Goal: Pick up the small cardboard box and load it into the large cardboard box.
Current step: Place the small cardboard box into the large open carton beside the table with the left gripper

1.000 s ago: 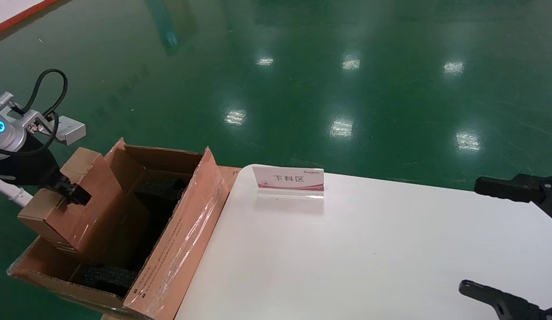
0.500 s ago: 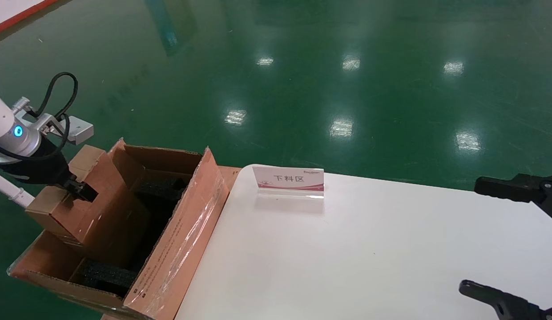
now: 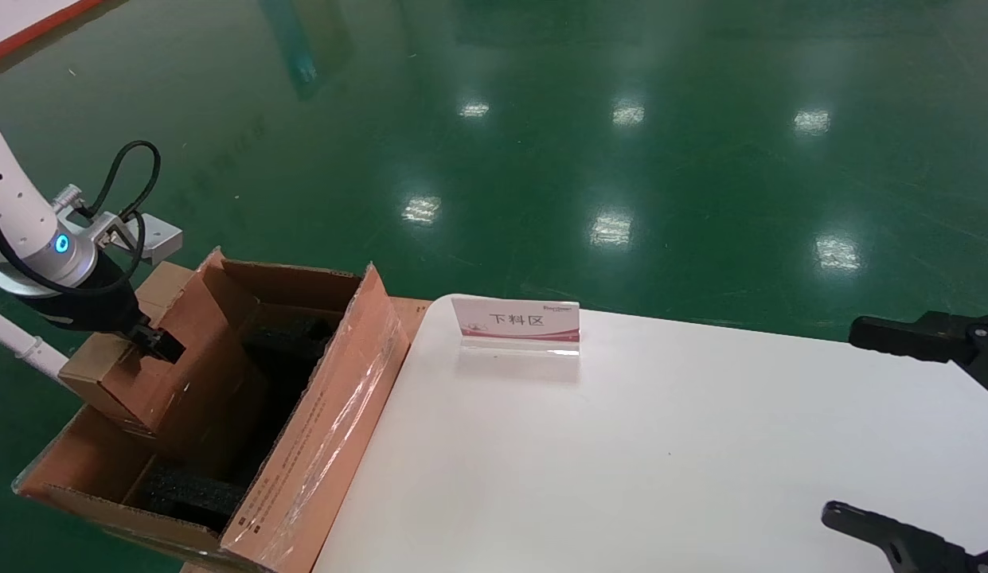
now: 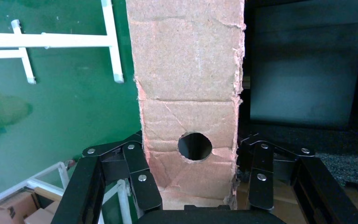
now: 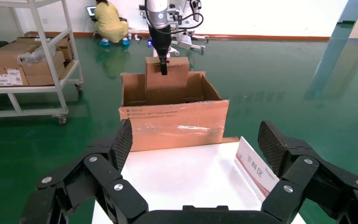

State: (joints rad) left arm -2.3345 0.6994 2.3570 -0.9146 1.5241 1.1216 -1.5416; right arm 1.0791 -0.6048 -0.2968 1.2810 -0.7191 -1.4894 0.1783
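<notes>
My left gripper (image 3: 155, 344) is shut on the small cardboard box (image 3: 155, 390). It holds the box tilted over the left side of the large cardboard box (image 3: 318, 430), with the lower end dipping inside. In the left wrist view the small cardboard box (image 4: 189, 84) shows its round hole, and a black finger (image 4: 142, 179) presses against each side. The large box stands open beside the table's left edge, with black foam (image 3: 193, 493) inside. From the right wrist view the large cardboard box (image 5: 175, 123) is far ahead, with the small cardboard box (image 5: 168, 79) above it. My right gripper (image 3: 884, 430) hangs open over the table's right side.
A white table (image 3: 661, 461) carries a small standing sign (image 3: 516, 325) near its far edge. Green floor surrounds everything. In the right wrist view a shelf cart with cartons (image 5: 23, 60) stands off to one side and a person (image 5: 108, 21) crouches far behind the large box.
My left gripper has carried the small cardboard box rightward, farther over the large box. The right arm has not moved.
</notes>
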